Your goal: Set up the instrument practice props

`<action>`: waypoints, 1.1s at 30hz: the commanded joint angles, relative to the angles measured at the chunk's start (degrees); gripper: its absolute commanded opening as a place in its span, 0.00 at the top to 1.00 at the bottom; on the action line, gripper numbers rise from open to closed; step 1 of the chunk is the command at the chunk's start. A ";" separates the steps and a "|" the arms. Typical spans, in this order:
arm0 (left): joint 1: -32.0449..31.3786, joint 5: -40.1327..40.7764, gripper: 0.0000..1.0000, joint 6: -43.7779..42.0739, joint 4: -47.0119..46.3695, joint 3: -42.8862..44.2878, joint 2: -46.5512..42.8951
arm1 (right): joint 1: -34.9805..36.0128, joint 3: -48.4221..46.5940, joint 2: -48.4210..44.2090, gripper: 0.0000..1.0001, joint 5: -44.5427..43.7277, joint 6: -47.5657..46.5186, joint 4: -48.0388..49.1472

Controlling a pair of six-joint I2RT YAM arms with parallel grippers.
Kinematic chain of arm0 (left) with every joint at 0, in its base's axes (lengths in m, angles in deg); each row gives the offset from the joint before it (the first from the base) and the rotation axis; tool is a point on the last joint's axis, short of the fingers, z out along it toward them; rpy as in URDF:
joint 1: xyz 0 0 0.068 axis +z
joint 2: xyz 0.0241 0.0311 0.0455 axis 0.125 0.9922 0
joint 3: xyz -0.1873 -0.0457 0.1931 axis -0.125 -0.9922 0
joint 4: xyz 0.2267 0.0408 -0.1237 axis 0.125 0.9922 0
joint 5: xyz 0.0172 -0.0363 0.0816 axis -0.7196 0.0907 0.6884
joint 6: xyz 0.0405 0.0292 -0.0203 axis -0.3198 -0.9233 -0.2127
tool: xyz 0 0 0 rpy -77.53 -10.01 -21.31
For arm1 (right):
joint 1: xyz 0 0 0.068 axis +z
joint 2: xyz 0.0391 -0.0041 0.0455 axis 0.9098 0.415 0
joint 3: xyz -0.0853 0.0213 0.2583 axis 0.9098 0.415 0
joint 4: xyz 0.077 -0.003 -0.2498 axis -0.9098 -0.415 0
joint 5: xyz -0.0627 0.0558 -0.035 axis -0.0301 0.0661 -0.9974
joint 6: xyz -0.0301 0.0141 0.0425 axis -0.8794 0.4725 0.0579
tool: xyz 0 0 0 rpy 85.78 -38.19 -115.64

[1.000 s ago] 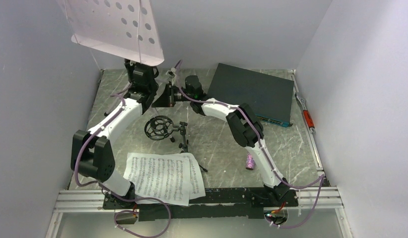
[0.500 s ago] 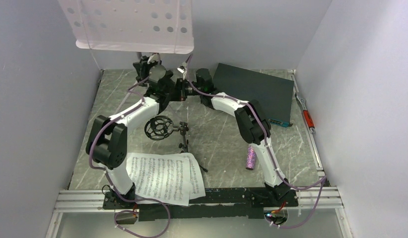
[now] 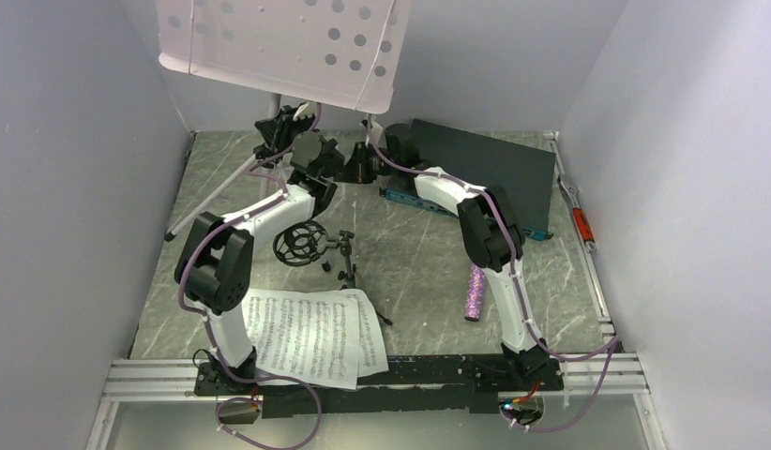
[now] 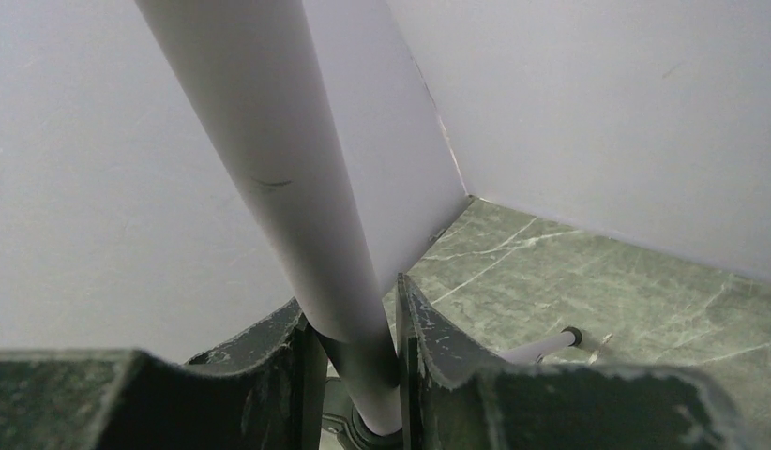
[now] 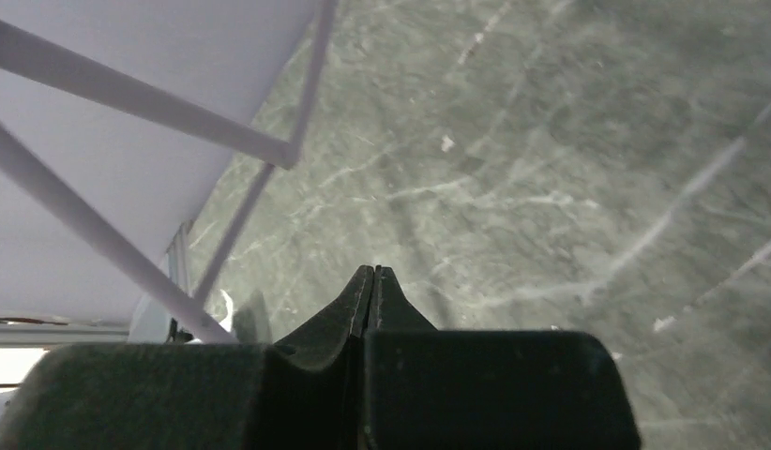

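Music stand [image 3: 279,47] on the move! A second ago its perforated desk hung tilted, well left of the grey-teal box [image 3: 494,169]. Now it has swung round squarer to us and drifted towards the box, with one leg [image 3: 213,199] kicked out on the far side from it. The left gripper [image 4: 354,323] is clamped tight on the lilac pole, so that arm looks to be doing the carrying and turning. The right gripper [image 5: 373,281], down among the stand's thin struts just left of the box, is pinched together on nothing at all. I'd call that the first prop nearly placed, with the rest untouched. The sheet-music pages [image 3: 307,336] lie flat well forward and left of the box, and the ring-mount tripod [image 3: 311,244] sits between them and the box. The glittery microphone [image 3: 474,292] lies just in front of the box's near edge. The box itself may have been nudged, since a teal edge now shows, but this angle won't settle it. The desk's top is cut off by the frame and all but one of the feet hide behind both wrists, so I can't tell whether the stand bears its own weight.
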 commanded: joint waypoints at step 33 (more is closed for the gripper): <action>2.51 -9.11 0.97 72.83 81.92 3.50 -14.82 | 10.76 9.62 -8.45 0.11 -6.68 -19.30 1.86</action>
